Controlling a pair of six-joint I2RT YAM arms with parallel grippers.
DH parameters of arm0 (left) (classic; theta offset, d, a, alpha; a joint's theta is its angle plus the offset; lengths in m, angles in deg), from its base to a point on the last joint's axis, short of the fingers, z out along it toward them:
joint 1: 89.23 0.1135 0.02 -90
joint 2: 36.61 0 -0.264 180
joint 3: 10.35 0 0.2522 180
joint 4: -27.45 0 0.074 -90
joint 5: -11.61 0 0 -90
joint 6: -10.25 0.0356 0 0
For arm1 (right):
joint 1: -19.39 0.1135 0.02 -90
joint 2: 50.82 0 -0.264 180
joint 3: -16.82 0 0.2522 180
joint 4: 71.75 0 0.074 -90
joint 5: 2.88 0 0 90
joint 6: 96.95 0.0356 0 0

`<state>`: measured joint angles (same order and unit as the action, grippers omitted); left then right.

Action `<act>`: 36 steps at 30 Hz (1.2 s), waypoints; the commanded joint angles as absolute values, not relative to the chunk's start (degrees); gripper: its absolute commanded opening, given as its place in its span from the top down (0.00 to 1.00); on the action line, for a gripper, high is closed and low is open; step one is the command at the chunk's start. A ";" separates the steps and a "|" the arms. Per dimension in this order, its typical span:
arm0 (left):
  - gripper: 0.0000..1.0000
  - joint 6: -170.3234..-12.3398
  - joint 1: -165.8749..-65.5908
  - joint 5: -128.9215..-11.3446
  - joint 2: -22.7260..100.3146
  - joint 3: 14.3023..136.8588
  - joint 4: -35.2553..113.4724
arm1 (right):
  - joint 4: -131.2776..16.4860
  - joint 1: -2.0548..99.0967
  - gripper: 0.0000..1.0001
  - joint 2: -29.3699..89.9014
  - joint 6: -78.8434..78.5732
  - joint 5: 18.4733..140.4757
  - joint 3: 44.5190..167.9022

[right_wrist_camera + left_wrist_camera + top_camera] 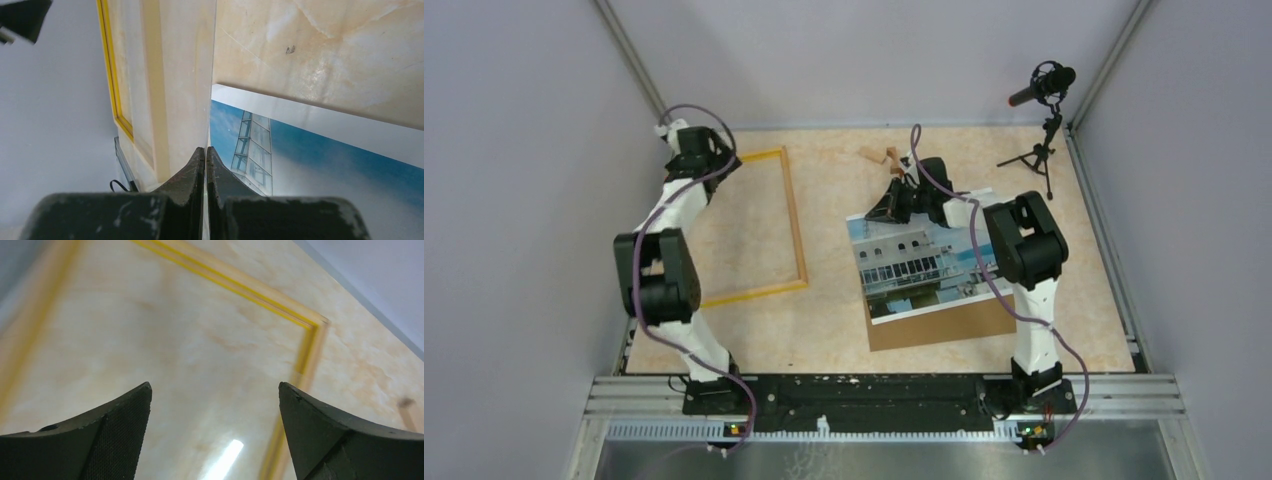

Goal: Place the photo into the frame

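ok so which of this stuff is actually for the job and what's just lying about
For the job: photo, frame, brown board under the photo.
Just lying about: microphone on its stand, small wooden bits by the far edge.

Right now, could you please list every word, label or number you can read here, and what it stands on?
None can be read.
The photo shows a building, but no lettering is legible on it.
A small dark mark on the table in the right wrist view is too small to read.
The frame and brown board carry nothing.
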<state>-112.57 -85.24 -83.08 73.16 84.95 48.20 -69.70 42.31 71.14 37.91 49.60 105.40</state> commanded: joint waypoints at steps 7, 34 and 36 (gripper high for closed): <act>0.02 -98.19 -75.31 -111.74 51.45 62.85 53.06 | -72.92 43.43 1.00 67.28 36.85 46.90 105.31; 0.02 -107.35 -60.13 -66.02 52.74 48.60 55.13 | -65.81 44.02 1.00 71.36 32.22 41.83 111.99; 0.02 -108.07 -60.13 -63.58 49.80 45.61 54.95 | -64.63 44.00 1.00 72.04 31.64 41.81 112.98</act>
<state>-103.35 -60.00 -72.66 54.04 51.55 51.21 -66.57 43.29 71.14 34.72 43.06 109.25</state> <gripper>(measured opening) 0.984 0.005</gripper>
